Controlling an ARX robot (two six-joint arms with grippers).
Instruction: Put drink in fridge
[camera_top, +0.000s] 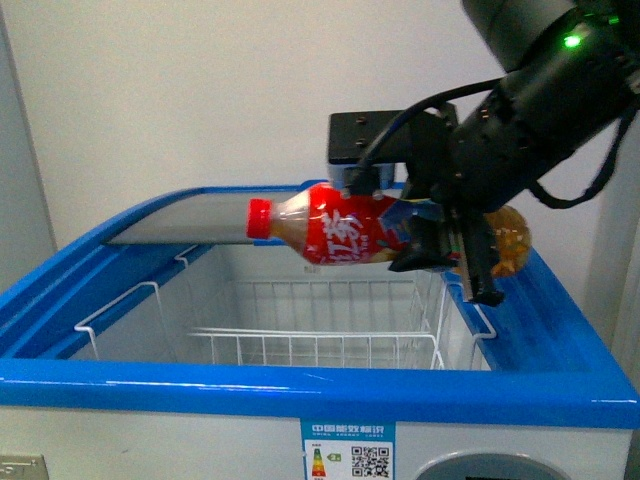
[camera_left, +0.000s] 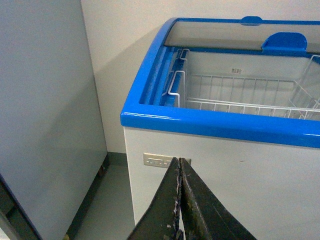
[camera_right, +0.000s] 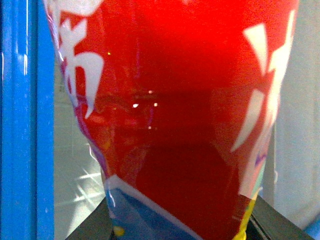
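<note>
– Left gripper (camera_left: 179, 164): how do its jaws stand?
– Pressed together, with nothing between them. In the left wrist view its dark fingers (camera_left: 167, 207) meet in a point in front of the white front wall of the fridge (camera_left: 220, 125), below the blue rim. A tall grey cabinet (camera_left: 45, 110) stands to the left of the fridge, with a gap of floor between the two.

– And the fridge from the front?
– Its top is open. The glass lid (camera_top: 180, 228) covers only the back part, and a white wire basket (camera_top: 320, 348) hangs inside the opening.

– Where is the drink?
– The bottle (camera_top: 335, 228) lies roughly level in the air above the opening, toward the right rear, touching neither rim nor basket. Its red cap (camera_top: 259, 218) points left and the red label faces the camera. The amber bottom end shows to the right of the fingers.

– So what is holding it?
– The right gripper (camera_top: 450, 262) is clamped on the bottle's lower half, and its black arm comes in from the upper right. The right wrist view is nearly filled by the red label up close, with a strip of the blue rim (camera_right: 25, 120) along one edge.
</note>
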